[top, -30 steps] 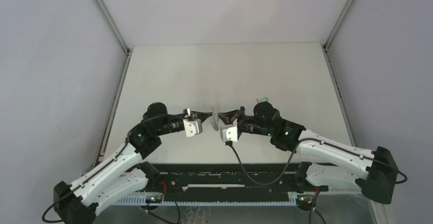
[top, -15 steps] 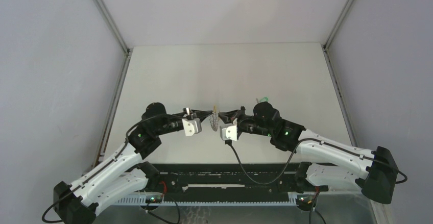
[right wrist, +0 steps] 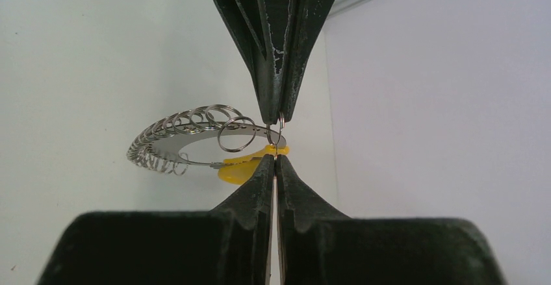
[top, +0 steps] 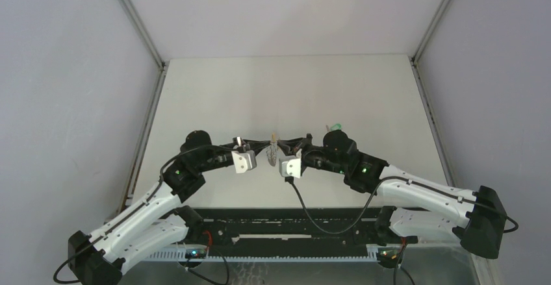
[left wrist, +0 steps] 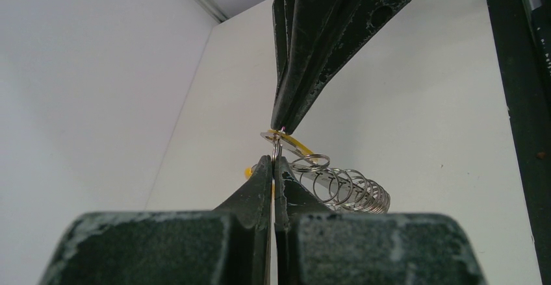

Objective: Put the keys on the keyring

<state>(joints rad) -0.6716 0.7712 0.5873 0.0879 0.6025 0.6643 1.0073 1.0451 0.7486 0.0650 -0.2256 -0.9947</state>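
Note:
The keyring (top: 273, 150), a grey metal ring with a yellow section and several small split rings strung on it, hangs in the air between my two grippers. In the left wrist view my left gripper (left wrist: 273, 161) is shut on a thin small ring at the keyring's (left wrist: 338, 184) yellow end. My right gripper (right wrist: 274, 160) is shut on the same end of the keyring (right wrist: 195, 136), tip to tip with the left one. The green-headed key (top: 335, 127) lies on the table just beyond the right arm. The orange-headed key is out of view.
The white table (top: 292, 90) stretches away behind the grippers, with grey walls on both sides. A black rail (top: 286, 223) runs along the near edge between the arm bases.
Both grippers and the keyring have shifted very slightly, the right gripper a little to the left. Both grips are unchanged.

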